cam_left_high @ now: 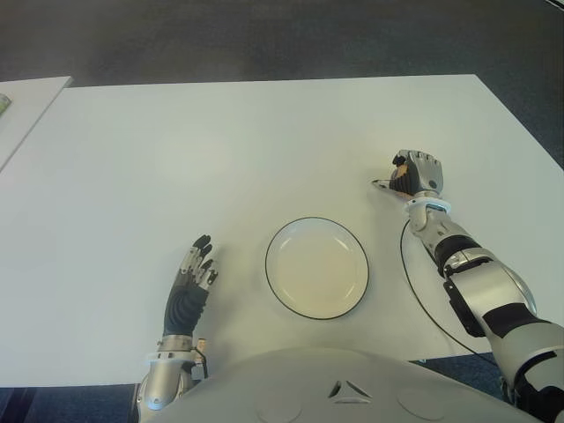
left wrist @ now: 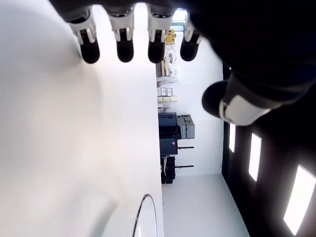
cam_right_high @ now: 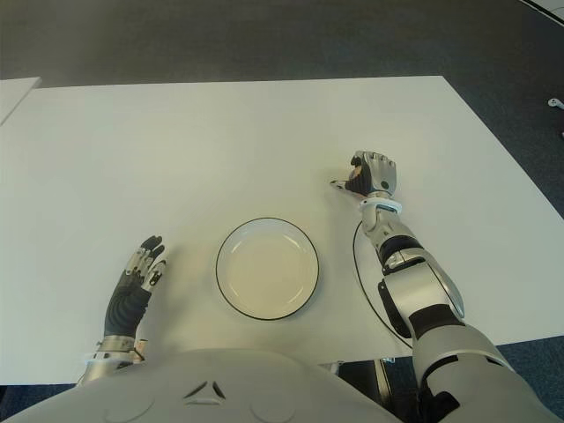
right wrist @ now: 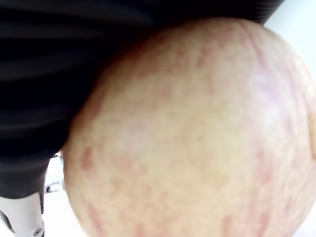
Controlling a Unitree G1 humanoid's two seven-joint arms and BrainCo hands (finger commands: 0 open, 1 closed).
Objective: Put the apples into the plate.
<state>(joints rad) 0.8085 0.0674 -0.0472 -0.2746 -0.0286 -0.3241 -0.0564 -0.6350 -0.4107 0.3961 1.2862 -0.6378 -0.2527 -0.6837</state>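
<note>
Flanking plate [cam_left_high: 317, 267] — right robot hand [cam_left_high: 418, 173], apple [right wrist: 197, 133].

White table [cam_left_high: 220, 150], dark grey carpet floor [cam_left_high: 264, 40], second table's corner [cam_left_high: 26, 101]

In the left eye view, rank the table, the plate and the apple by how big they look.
1. Table, by far the largest.
2. Plate.
3. Apple, smallest, but mostly hidden inside the right robot hand, so its visible patch understates it.

Right hand [cam_left_high: 418, 173] perhaps around apple [cam_left_high: 402, 174]
</note>
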